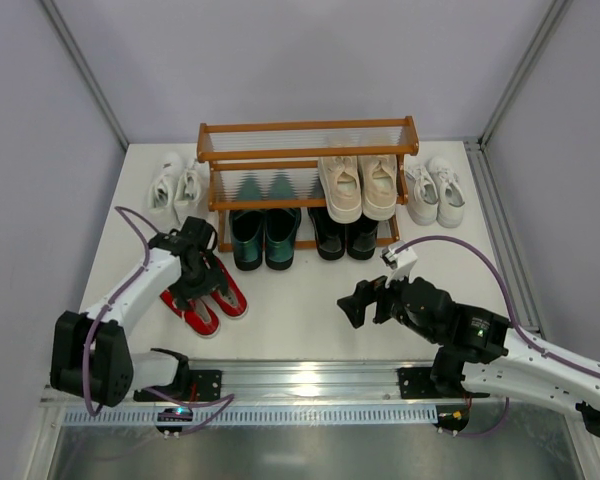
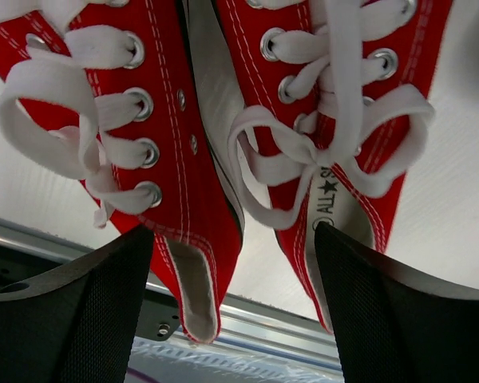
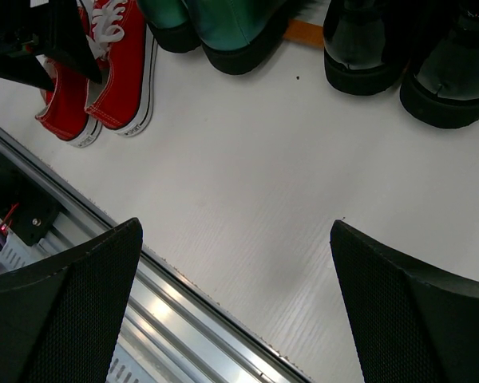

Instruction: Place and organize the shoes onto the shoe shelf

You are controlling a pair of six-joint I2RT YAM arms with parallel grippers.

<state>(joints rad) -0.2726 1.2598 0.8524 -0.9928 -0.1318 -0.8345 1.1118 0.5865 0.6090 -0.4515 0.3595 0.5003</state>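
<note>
The right gripper (image 3: 235, 231) hangs, fingers apart, over the table (image 3: 247, 159). The left gripper (image 2: 231, 239), also spread, straddles the red sneakers (image 2: 184, 159) on the table; closing could snag laces or drop one shoe. Beyond, green loafers (image 1: 264, 238) and black loafers (image 1: 345, 235) front the shelf (image 1: 308, 127); beige sneakers (image 1: 360, 187) fill its middle right.

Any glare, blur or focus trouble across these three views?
Top external: sharp and evenly lit, with one bright glare patch on the metal rail. Left wrist: red sneakers crisp at close range, no motion blur. Right wrist: table in focus, shadows faint, mild sheen along the rail.
</note>
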